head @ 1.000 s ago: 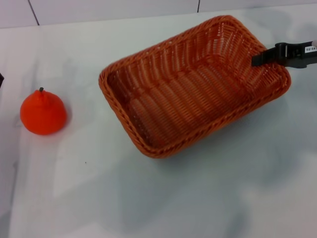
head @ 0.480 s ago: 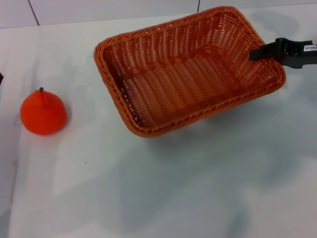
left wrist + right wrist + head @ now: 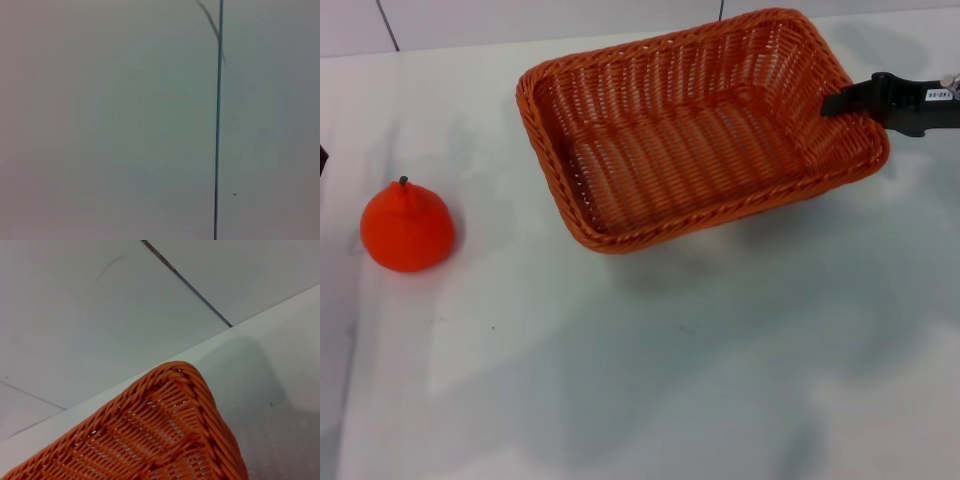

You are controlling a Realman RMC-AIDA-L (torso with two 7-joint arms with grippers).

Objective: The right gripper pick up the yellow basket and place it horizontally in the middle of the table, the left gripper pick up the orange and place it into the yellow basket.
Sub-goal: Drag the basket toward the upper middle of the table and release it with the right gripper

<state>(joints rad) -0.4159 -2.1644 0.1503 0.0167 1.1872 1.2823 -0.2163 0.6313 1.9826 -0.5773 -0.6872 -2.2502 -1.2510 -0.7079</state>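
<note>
r gripper (image 3: 842, 100) pinched orange wicker basket (image 3: 700, 130) rim at right end, over table (image 3: 670, 380); orange (image 3: 407, 226) well apart, left; l gripper unseen.

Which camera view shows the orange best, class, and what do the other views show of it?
The head view: the orange sits whole on the table, well apart from the basket that the right gripper holds. Neither wrist view shows the orange; the right wrist view shows only a basket corner.

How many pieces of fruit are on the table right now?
1. The orange sits alone on the table's left side, apart from the basket, which the right gripper holds at its right rim. The basket is empty.
</note>
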